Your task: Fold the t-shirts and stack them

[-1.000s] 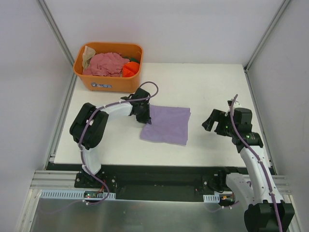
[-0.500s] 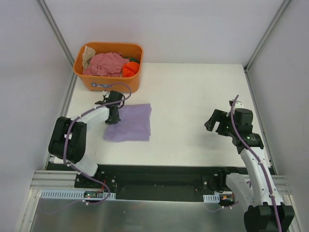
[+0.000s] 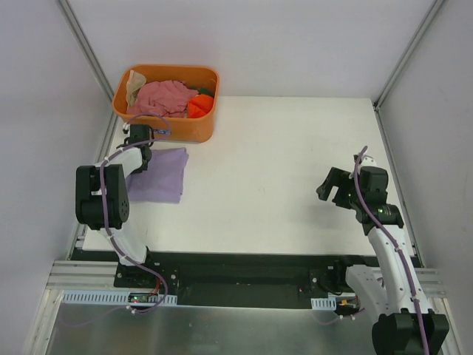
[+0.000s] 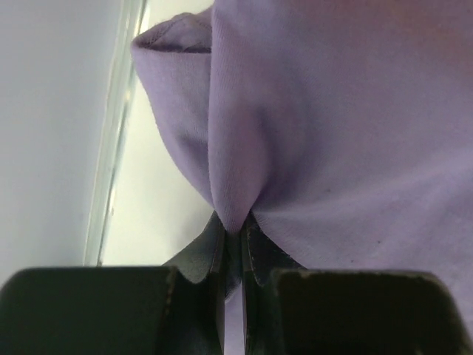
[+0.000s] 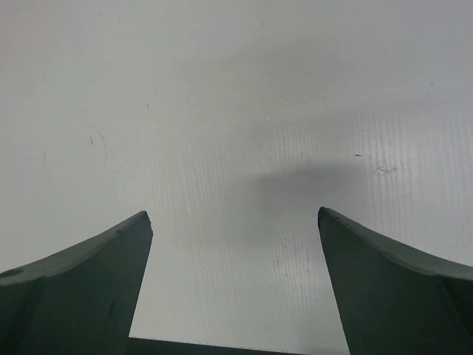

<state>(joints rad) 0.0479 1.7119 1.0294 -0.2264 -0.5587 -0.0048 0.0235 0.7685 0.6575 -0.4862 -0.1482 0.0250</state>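
The folded lavender-purple t-shirt (image 3: 160,175) lies at the far left of the white table, just in front of the orange tub. My left gripper (image 3: 140,157) is shut on its left edge; the left wrist view shows a pinched fold of the lavender t-shirt (image 4: 332,133) between the closed jaws of the left gripper (image 4: 235,235). A dusty pink t-shirt (image 3: 159,97), an orange one (image 3: 198,108) and a beige one (image 3: 133,85) lie crumpled in the tub. My right gripper (image 3: 331,191) is open and empty over bare table at the right; it also shows in the right wrist view (image 5: 235,222).
The orange plastic tub (image 3: 168,129) stands at the back left corner. The table's left edge and a metal frame rail (image 4: 111,148) run close beside the left gripper. White walls enclose the table on three sides.
My left gripper has dragged the folded lavender t-shirt from the table's middle leftward to the left edge near the tub. The right arm has barely moved.
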